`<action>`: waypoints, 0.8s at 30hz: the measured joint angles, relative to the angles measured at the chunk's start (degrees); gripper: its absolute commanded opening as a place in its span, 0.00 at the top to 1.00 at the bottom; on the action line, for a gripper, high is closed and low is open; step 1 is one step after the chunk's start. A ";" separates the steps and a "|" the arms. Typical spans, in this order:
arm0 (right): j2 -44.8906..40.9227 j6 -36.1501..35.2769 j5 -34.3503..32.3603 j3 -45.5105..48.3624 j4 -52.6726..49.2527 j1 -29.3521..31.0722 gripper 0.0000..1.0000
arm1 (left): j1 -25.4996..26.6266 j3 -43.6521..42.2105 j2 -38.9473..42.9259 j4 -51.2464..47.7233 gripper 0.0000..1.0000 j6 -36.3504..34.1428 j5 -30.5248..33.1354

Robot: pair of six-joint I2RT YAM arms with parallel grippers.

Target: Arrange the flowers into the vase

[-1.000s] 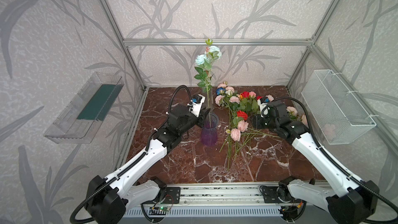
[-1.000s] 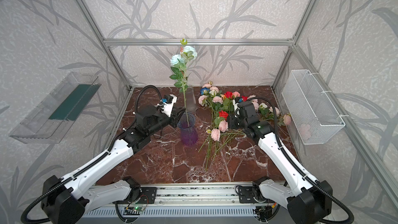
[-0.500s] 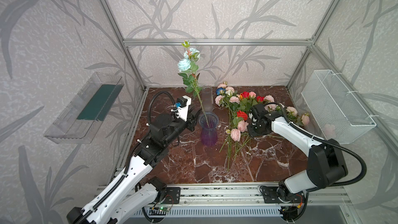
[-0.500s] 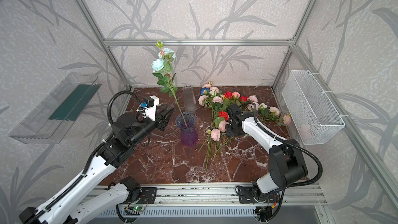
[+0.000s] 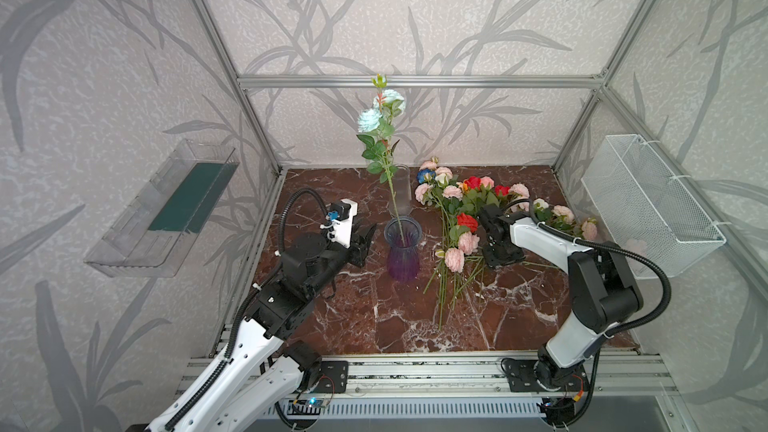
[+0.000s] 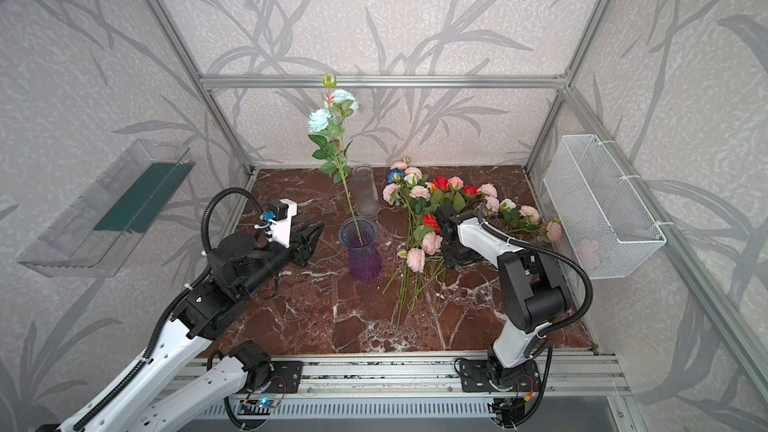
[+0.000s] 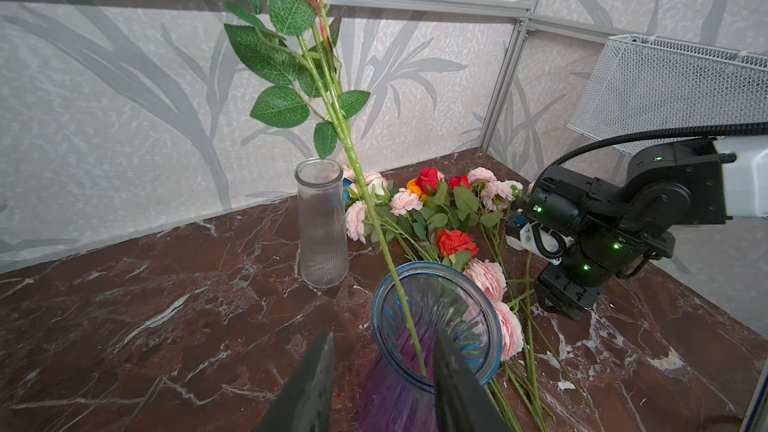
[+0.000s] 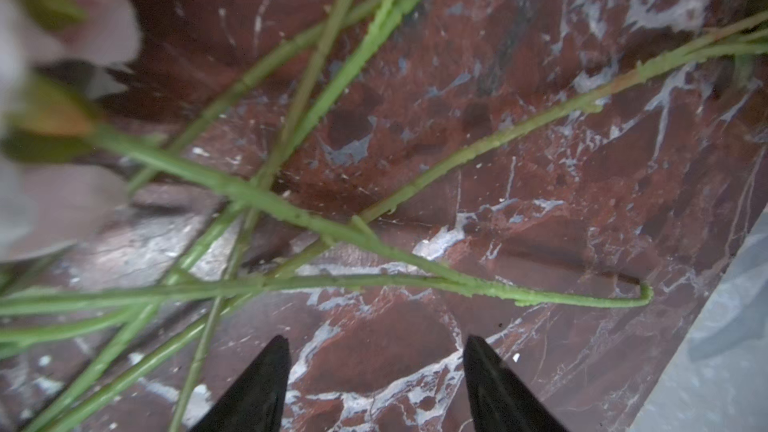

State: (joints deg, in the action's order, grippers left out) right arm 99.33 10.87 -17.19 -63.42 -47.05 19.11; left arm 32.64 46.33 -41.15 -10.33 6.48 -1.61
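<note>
where leaf-print walls [image 5: 415, 14] close in | red marble table [image 5: 353, 317] | flowers [image 5: 467, 242] strewn

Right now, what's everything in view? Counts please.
purple vase: 1, blue rim, mid-table.
pale teal flower: 1 stem, standing in purple vase.
clear vase: 1, ribbed glass, behind purple vase.
loose flowers: pile, mostly pink, right of purple vase.
wire basket: 1, white, right wall.
clear tray: 1, green insert, left wall.
table: 1, red-brown marble.
left gripper: open, beside purple vase.
right gripper: open, over loose stems.
</note>
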 measured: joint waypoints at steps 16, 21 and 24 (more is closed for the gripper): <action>6.54 -2.25 -0.72 -6.82 3.65 -5.31 0.70 | 0.00 0.00 -1.44 0.07 0.59 1.01 -1.42; 6.54 -3.06 0.48 -9.20 5.22 -6.32 0.77 | 0.00 0.02 -1.51 0.04 0.59 0.96 -1.49; 6.47 -2.69 2.64 -10.14 6.38 -6.71 0.70 | 0.00 0.02 -1.51 0.04 0.59 0.96 -1.49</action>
State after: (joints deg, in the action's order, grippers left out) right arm 105.80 8.19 -14.55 -73.56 -40.66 12.40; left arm 32.64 46.35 -42.65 -10.28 7.44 -3.09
